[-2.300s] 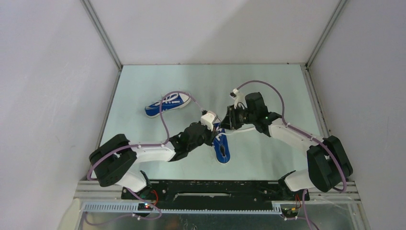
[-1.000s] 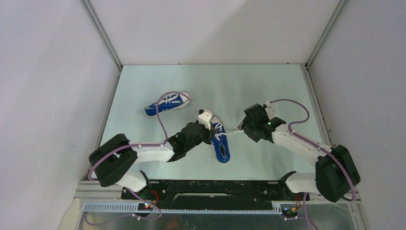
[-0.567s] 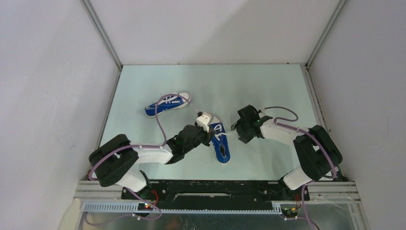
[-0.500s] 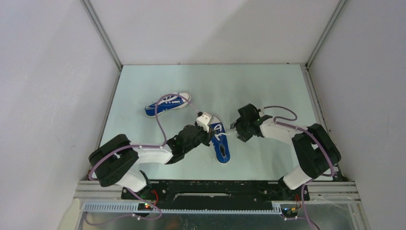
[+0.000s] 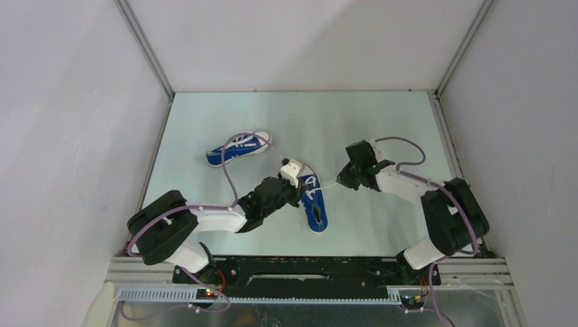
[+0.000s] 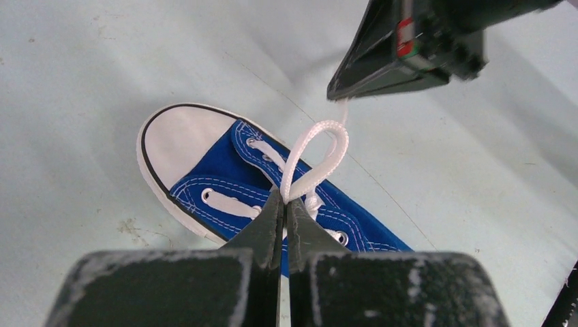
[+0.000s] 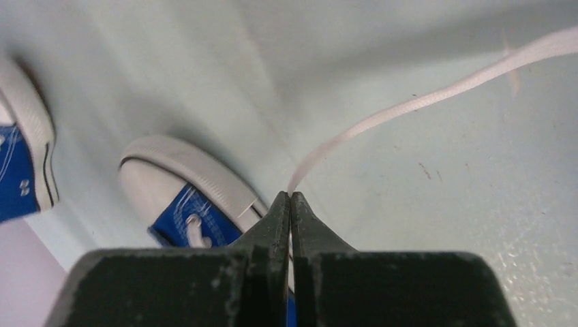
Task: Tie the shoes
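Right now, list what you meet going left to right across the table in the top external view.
The far shoe → near shoe → its stretched lace → right gripper, shut on that lace. The left gripper overlaps the near shoe, so it is left out.

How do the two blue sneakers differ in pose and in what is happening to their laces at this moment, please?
The near sneaker lies lengthwise, toe pointing away; the far sneaker lies crosswise, toe pointing right. The near sneaker's lace is pinched by both arms' jaws, a loop in the left, a strand in the right; no jaws touch the far sneaker. Both are blue low-tops with white toe caps and laces.
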{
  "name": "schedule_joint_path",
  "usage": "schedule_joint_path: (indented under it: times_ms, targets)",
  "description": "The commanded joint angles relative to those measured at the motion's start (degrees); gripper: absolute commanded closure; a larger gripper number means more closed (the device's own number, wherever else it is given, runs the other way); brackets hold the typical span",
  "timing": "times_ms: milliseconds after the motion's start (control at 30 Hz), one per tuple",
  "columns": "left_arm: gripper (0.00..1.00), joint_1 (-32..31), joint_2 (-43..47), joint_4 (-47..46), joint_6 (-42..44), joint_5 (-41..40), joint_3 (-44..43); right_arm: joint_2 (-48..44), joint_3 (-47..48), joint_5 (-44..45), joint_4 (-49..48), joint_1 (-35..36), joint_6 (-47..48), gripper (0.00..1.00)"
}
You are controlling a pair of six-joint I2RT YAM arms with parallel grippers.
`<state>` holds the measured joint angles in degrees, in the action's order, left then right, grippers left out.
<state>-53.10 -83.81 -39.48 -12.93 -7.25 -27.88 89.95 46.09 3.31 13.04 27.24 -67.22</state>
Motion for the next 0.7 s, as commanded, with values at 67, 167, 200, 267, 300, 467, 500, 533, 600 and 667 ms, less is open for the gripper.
schedule_joint_path:
  times_ms: [67, 167, 200, 267, 300, 467, 500, 533, 600, 667]
  targets:
    - [1.0, 0.26, -1.99, 3.14, 2.02, 0.4, -4.79, -11.13, -1.05, 0.11, -2.24, 3.58, 23.94, 1.0]
    - [1.0, 0.23, -2.39, 4.78, 2.1, 0.14, -5.73, -13.67, -2.71, -5.2, -5.49, 5.62, 30.54, 1.0]
    - [1.0, 0.25, -2.63, 5.08, 2.15, -0.15, -6.12, -14.28, -2.95, -6.15, -6.05, 5.8, 32.83, 1.0]
    - [1.0, 0.23, -2.96, 6.15, 2.27, -0.41, -6.7, -15.59, -3.8, -8.38, -7.28, 6.19, 35.07, 1.0]
    - [1.0, 0.27, -3.08, 6.47, 2.28, -0.45, -6.9, -16.69, -4.82, -9.85, -7.96, 6.4, 35.55, 0.98]
    - [1.0, 0.26, -4.04, 7.78, 2.53, -0.11, -8.06, -20.2, -7.87, -13.86, -14.4, 6.58, 36.16, 1.0]
    - [1.0, 0.27, -4.07, 7.9, 2.54, -0.11, -8.11, -20.84, -7.91, -14.41, -14.73, 6.63, 36.01, 1.0]
    - [1.0, 0.25, -4.12, 8.25, 2.6, -0.17, -8.3, -21.16, -7.93, -14.66, -15.44, 6.67, 35.97, 1.0]
    - [1.0, 0.25, -4.35, 9.61, 2.68, -0.32, -9.12, -21.86, -7.9, -15.69, -16.78, 6.8, 35.83, 1.0]
    - [1.0, 0.28, -4.52, 10.91, 3.17, -0.39, -10.02, -22.15, -7.86, -16.35, -17.94, 6.99, 35.78, 1.0]
